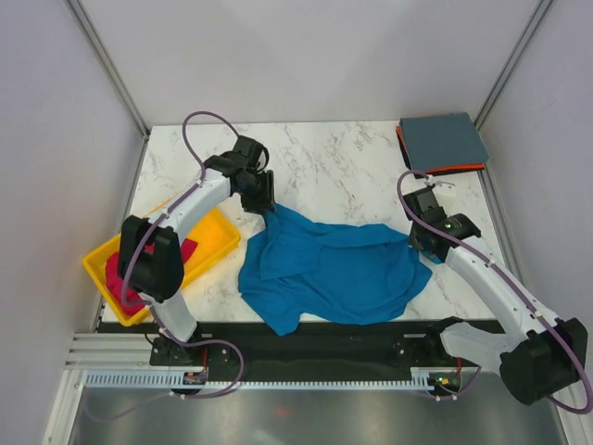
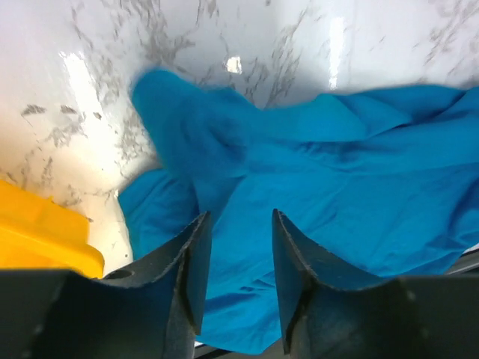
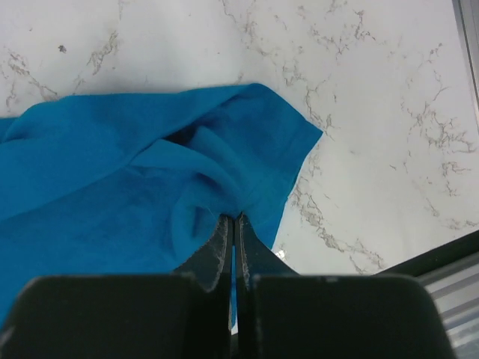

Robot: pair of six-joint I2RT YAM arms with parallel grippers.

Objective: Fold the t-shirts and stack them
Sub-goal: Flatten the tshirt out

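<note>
Right pincer (image 3: 233, 217) pressed tight together, nipping a fold of the blue t-shirt (image 1: 334, 269) at its right-hand edge, low over the worktop (image 1: 343, 162) toward the right edge. Over to the left pincer (image 2: 239, 217): jaws spread, a clear gap between them and nothing in it, blue cloth lying below. From overhead it hangs just above the shirt's far-left corner. The blue t-shirt itself sprawls crumpled across the middle of the worktop, close to the near edge, its nearest tip reaching the black strip (image 1: 324, 338) that runs along that edge.

Container now: the yellow tray (image 1: 220, 243) sits at the near left corner, angled to the worktop's edges, just beside the blue shirt with a sliver of marble between them. Inside it is the magenta-red t-shirt (image 1: 116, 281), bunched up and partly hidden under the left arm's elbow.

Across to the far right corner: the grey-blue t-shirt (image 1: 443, 139), folded to a tidy rectangle, lies flat on top of the orange t-shirt (image 1: 463, 168). Only a thin rim of the orange one shows, along the near and left sides.

Surface: white marble pattern with grey veins, glossy enough to catch bright reflections in the left wrist view. Room: plain pale wall panels (image 1: 306, 56) on three sides, with slim metal posts (image 1: 109, 63) running up from the far corners.
</note>
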